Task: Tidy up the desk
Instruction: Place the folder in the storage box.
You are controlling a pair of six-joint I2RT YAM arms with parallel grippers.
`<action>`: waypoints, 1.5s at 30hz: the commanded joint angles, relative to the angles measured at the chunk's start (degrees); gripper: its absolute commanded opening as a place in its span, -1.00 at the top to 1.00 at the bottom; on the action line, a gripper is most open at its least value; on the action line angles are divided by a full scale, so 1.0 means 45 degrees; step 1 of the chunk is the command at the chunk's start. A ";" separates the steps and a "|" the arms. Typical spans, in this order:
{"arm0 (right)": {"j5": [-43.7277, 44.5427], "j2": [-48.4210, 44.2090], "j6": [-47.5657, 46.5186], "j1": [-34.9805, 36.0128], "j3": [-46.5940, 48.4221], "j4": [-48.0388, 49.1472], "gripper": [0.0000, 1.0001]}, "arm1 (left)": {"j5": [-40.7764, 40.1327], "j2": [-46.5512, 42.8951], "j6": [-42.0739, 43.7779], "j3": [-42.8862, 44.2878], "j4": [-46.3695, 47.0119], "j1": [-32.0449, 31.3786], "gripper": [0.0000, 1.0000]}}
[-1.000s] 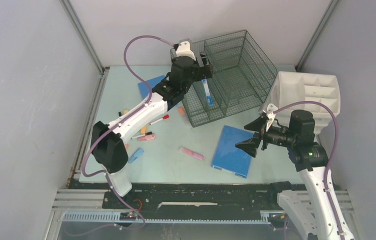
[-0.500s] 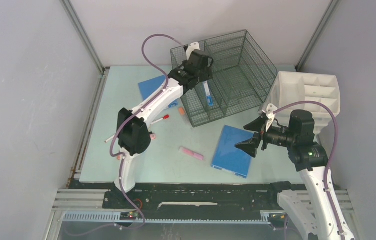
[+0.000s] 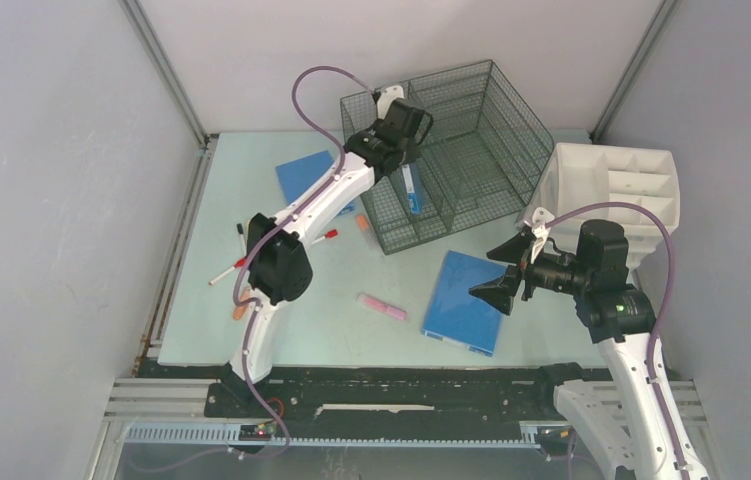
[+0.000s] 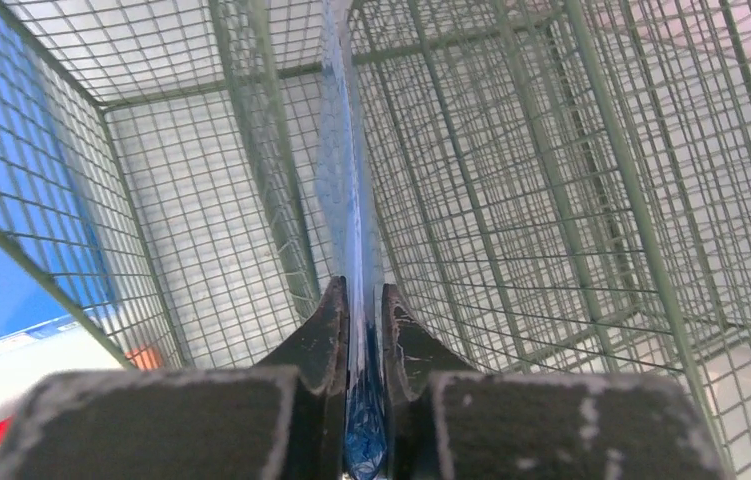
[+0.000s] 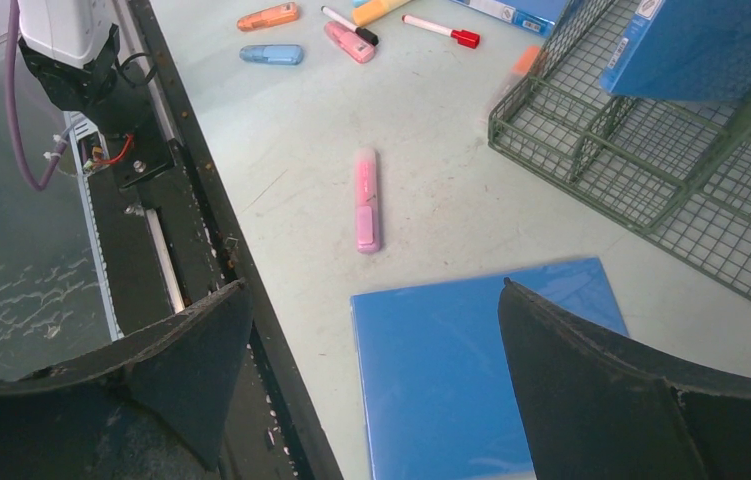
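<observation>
The desk (image 3: 331,325) is a pale mint-green tabletop. A green wire rack (image 3: 471,150) stands at its back. A thin blue book (image 3: 411,190) stands upright in the rack's left compartment. My left gripper (image 3: 408,160) reaches in from above. In the left wrist view that gripper (image 4: 363,300) is shut on the top edge of the blue book (image 4: 351,200). My right gripper (image 3: 496,272) hovers open over a second blue book (image 3: 463,302) lying flat on the desk. Nothing is between its fingers (image 5: 601,390) in the right wrist view.
A white compartment organizer (image 3: 611,185) leans at the right. A third blue book (image 3: 301,175) lies left of the rack. A pink highlighter (image 3: 381,307), a red-capped marker (image 3: 323,238), an orange highlighter (image 3: 362,223) and other pens (image 3: 226,272) lie scattered at left. A black rail (image 3: 401,390) edges the front.
My left arm has stretched further over the rack and its jaws have closed on the upright blue book. The right arm has not moved.
</observation>
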 commanded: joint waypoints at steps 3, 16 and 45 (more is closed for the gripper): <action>0.0128 -0.0185 -0.0242 0.0093 0.0587 -0.0041 -0.99 | -0.2323 -0.2629 0.0901 -0.2333 0.2246 -0.0558 1.00; 0.0191 -0.0291 -0.0234 0.0093 0.0587 -0.0033 -0.99 | -0.6865 -0.3771 0.5021 -0.6937 1.2028 -0.2365 1.00; 0.0113 -0.0242 -0.0278 0.0127 0.0587 -0.0093 -0.99 | -0.8305 -0.0156 0.8090 -0.8327 1.9560 -0.2660 0.38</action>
